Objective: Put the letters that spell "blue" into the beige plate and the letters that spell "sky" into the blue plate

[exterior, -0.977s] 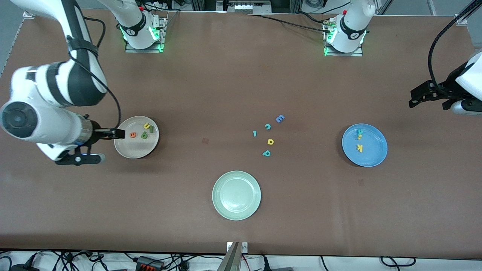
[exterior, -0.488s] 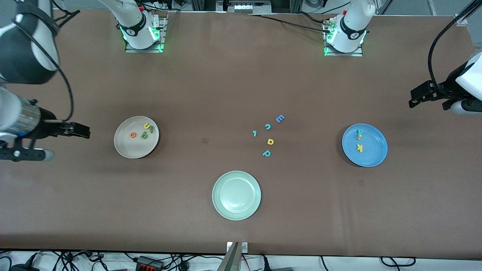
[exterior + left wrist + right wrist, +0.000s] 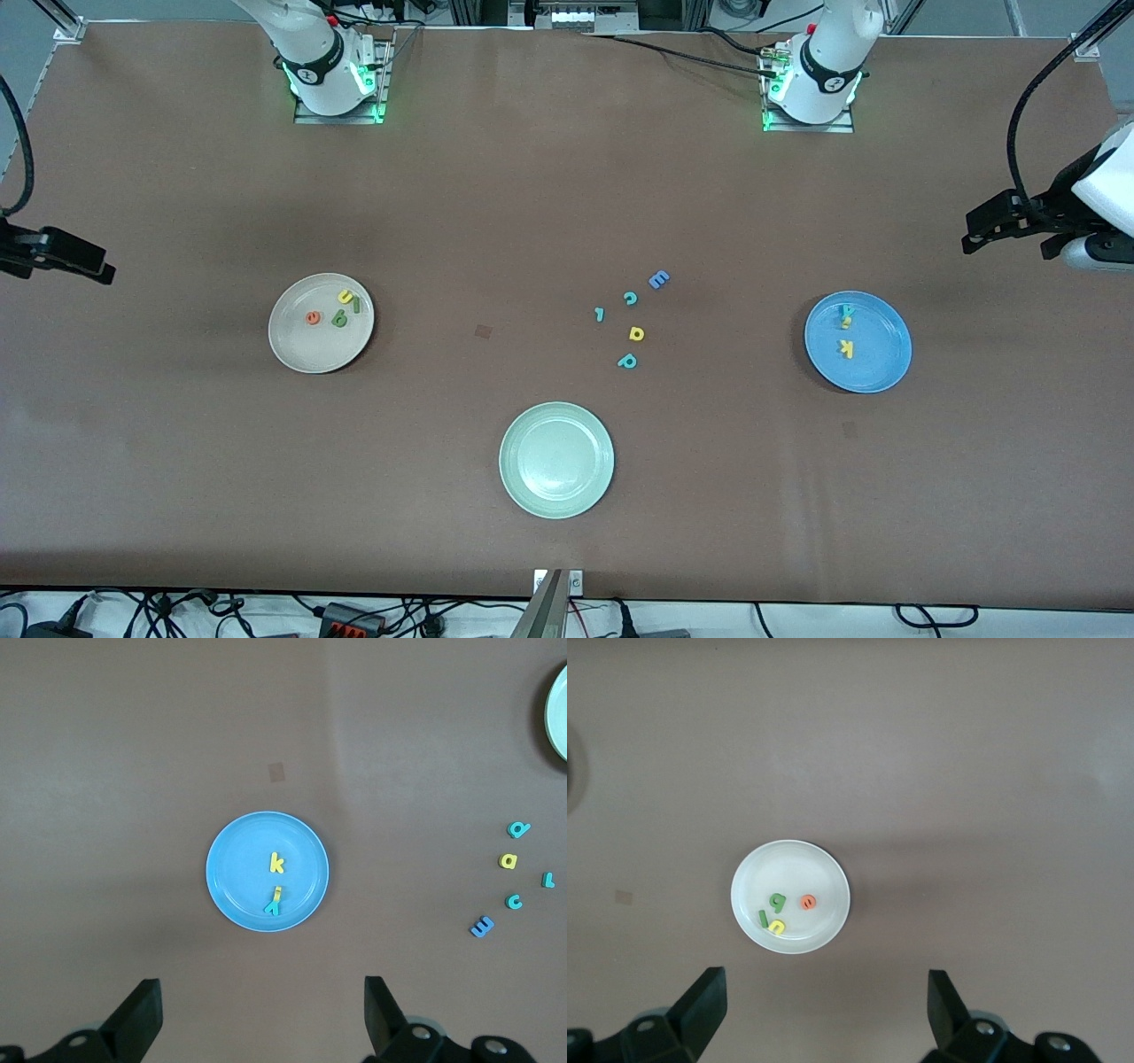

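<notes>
The beige plate (image 3: 321,322) toward the right arm's end holds b (image 3: 339,319), l (image 3: 356,305), u (image 3: 345,296) and e (image 3: 312,317). The blue plate (image 3: 858,342) toward the left arm's end holds k (image 3: 846,347) and y (image 3: 847,312), overlapping a yellow letter. Both grippers, left (image 3: 257,1019) and right (image 3: 824,1017), hang released above the table's ends.

four letters (image 3: 337,310) in one plate (image 3: 301,353), loose letters (image 3: 631,321) between plates

Four letters (image 3: 336,309) in the beige plate (image 3: 301,350), three letters (image 3: 846,331) in the blue plate (image 3: 877,372)
</notes>
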Tool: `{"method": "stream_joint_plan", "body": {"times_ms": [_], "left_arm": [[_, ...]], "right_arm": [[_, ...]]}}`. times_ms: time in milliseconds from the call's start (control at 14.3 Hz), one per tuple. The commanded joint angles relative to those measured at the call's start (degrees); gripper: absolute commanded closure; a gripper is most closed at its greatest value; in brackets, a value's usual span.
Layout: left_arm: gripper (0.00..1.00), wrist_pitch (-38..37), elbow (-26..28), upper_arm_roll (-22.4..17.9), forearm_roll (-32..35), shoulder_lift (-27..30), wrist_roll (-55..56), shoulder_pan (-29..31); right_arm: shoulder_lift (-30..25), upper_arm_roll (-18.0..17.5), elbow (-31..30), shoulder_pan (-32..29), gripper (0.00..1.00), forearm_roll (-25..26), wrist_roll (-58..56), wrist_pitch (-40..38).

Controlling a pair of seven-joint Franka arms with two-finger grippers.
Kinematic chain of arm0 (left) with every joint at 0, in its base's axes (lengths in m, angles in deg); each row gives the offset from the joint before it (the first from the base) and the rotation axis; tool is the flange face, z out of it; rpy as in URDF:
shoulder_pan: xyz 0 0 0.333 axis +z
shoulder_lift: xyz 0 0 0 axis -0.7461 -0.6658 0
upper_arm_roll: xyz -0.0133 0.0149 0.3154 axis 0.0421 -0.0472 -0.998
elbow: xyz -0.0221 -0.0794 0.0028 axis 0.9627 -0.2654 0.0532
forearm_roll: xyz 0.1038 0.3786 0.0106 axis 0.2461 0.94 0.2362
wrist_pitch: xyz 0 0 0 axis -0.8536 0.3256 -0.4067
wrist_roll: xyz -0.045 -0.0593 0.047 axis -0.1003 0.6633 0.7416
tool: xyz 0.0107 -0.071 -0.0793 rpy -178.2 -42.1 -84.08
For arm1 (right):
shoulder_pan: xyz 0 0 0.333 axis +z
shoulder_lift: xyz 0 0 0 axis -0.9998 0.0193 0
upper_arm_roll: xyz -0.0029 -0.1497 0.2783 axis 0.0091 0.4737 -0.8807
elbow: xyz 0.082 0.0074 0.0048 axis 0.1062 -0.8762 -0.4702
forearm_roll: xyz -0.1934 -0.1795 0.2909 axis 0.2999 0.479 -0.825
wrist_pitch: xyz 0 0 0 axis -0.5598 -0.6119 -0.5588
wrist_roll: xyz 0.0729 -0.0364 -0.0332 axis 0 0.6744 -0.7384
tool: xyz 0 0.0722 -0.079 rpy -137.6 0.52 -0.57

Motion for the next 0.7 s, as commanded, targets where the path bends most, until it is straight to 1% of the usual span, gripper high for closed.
{"method": "stream_joint_plan", "body": {"times_ms": [0, 349, 628], "left_arm": [[0.0, -0.9, -1.7, 0.3, -1.0, -0.7, -0.3, 0.4], [0.0, -0.9, -1.7, 0.3, -1.0, -0.7, -0.2, 0.4], [0.0, -1.0, -1.7, 0.3, -1.0, -0.7, -0.3, 0.4]], "right_arm": [[-2.6, -0.5, -4.0, -1.8, 0.0, -1.0, -2.7, 0.8], [-6.7, -0.5, -10.9, -1.2, 0.0, -0.7, -2.7, 1.0], [-14.2, -0.6, -23.1, -0.8, 0.0, -0.1, -2.7, 7.1]]}}
